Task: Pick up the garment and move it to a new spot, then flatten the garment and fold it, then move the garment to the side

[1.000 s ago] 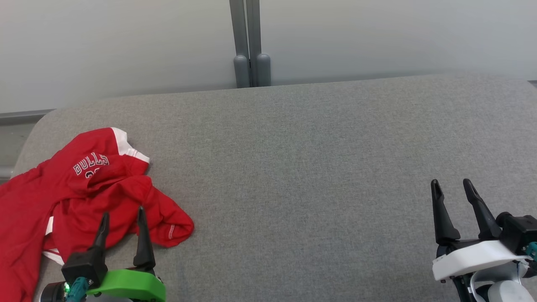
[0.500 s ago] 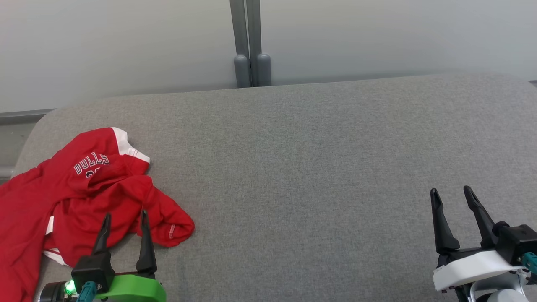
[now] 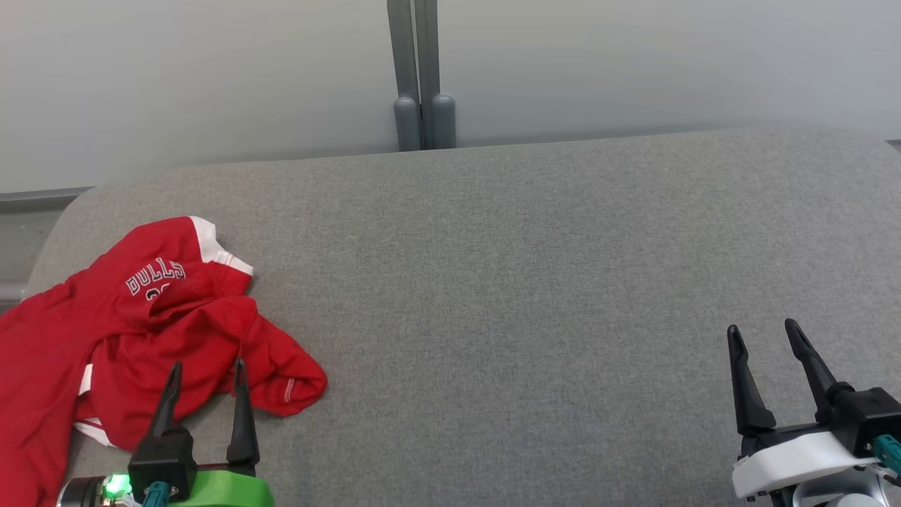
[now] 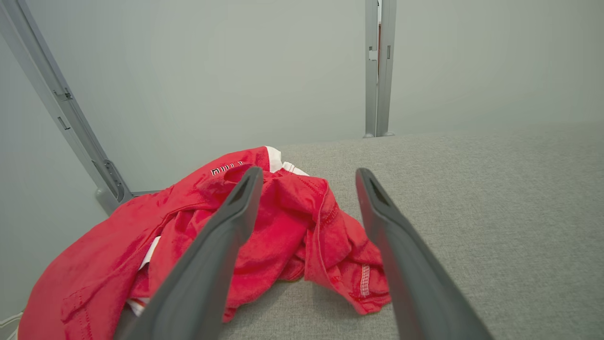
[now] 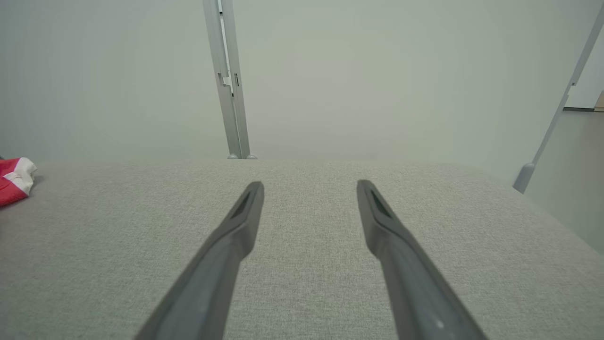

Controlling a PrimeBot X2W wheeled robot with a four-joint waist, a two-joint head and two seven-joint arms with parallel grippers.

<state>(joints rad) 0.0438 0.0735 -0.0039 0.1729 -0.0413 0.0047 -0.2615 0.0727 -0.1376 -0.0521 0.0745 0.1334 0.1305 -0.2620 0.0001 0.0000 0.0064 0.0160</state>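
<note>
With my left gripper (image 3: 208, 365) spread wide and empty, I'd pinch the limp, light red garment (image 3: 162, 331) at the bunched fold just ahead of it.

Both arms have drawn back toward the lower edge of the head view. The right gripper (image 3: 761, 326) has dropped the farther of the two, and its white mount (image 3: 792, 458) now sits close to the frame edge. The left gripper (image 3: 206, 365) has slipped back a shorter way, so its fingertips reach less far over the red garment (image 3: 162, 324) and less of its green mount (image 3: 222, 489) shows. The whole scene has slid down very slightly: a small camera shift, not a movement of the garment.
</note>
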